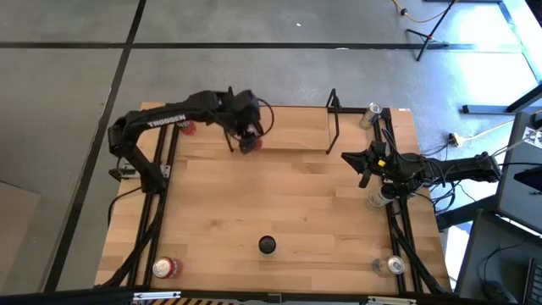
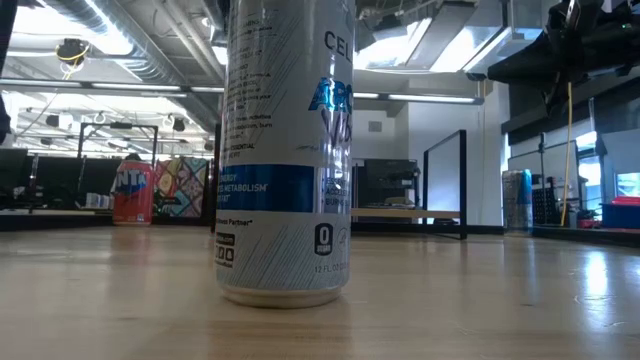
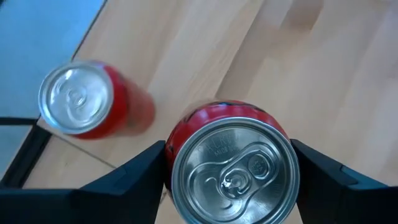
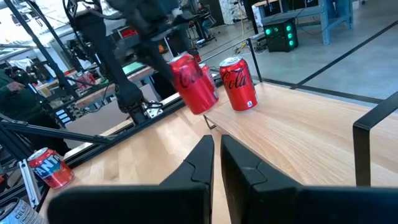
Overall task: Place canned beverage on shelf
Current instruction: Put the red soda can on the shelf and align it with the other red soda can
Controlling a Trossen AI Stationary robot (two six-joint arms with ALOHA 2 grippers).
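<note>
Gripping the red can (image 3: pixel 231 171) by its smooth, rigid sides, my left fingers (image 3: pixel 134 171) hold it tilted above the shelf (image 1: pixel 292 140), beside a second red can (image 3: pixel 84 99); thin walls dent easily. Right fingers (image 4: pixel 214 163) idle, closed.

overhead downward, table-level close, two wrist views

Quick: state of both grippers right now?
Left gripper: shut on a red can, held tilted above the table.
Right gripper: shut, empty.
</note>
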